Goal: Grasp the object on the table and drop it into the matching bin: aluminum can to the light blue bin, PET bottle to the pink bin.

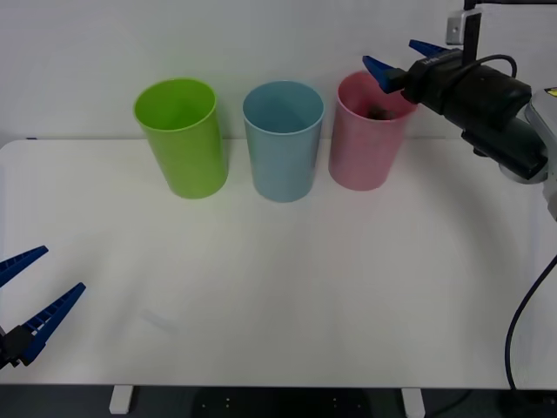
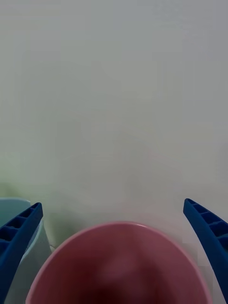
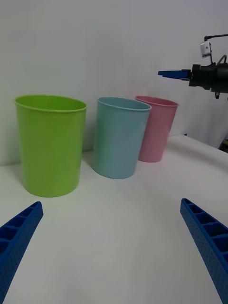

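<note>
The pink bin [image 1: 365, 144] stands at the right end of a row of three bins at the back of the white table [image 1: 287, 296]. A small dark thing [image 1: 379, 111], which looks like the PET bottle, lies inside the pink bin. My right gripper [image 1: 389, 54] hangs open just above the bin's rim, with nothing between its fingers. In the right wrist view the pink bin [image 2: 116, 266] sits right below the spread blue fingers [image 2: 19, 228]. The light blue bin [image 1: 283, 139] stands in the middle of the row. My left gripper [image 1: 61, 270] waits open at the table's near left edge.
A lime green bin [image 1: 181, 135] stands at the left end of the row. A white wall runs behind the bins. The right arm's black cable [image 1: 522, 322] hangs past the table's right edge.
</note>
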Robot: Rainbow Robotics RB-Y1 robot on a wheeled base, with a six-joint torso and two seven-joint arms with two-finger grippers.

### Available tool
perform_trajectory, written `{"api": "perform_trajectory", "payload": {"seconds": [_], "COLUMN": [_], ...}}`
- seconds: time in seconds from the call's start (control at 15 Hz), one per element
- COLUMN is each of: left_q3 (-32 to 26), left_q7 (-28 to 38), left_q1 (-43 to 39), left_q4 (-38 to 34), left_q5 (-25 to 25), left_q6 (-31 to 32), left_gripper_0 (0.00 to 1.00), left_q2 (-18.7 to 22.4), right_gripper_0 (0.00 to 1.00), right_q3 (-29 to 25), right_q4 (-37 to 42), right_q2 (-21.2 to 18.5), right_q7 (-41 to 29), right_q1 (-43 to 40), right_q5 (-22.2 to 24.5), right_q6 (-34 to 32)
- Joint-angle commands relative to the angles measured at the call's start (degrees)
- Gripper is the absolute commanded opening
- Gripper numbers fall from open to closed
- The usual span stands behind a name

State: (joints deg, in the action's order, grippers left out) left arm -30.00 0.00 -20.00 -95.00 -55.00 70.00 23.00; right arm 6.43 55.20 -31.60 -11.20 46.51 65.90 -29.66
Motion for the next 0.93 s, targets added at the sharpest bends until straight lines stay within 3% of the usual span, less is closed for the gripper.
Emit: {"api": "perform_trajectory", "payload": {"seconds": [0.07, 0.4, 0.93], "left_q3": [0.0, 0.0, 0.0], "left_q7": [0.0, 0.0, 0.0], "left_q1": [0.0, 0.0, 0.0], "left_q4": [0.0, 0.0, 0.0], "left_q5": [0.0, 0.0, 0.0], "left_q6": [0.0, 0.0, 0.0], "left_gripper_0": [1.00, 1.00, 1.00], "left_q2": [0.0, 0.0, 0.0], "right_gripper_0": [1.00, 1.00, 1.00], "right_q3": [-0.5, -2.6, -3.0], "right_q4": [3.9, 16.6, 35.7], "right_q2": [-0.5, -2.1, -9.9], "right_q7": [0.3, 0.3, 2.5], "right_q1": [-3.1, -13.6, -32.1], "right_q5": [-1.2, -2.6, -12.7], "right_q6": [-0.4, -0.5, -1.1]}}
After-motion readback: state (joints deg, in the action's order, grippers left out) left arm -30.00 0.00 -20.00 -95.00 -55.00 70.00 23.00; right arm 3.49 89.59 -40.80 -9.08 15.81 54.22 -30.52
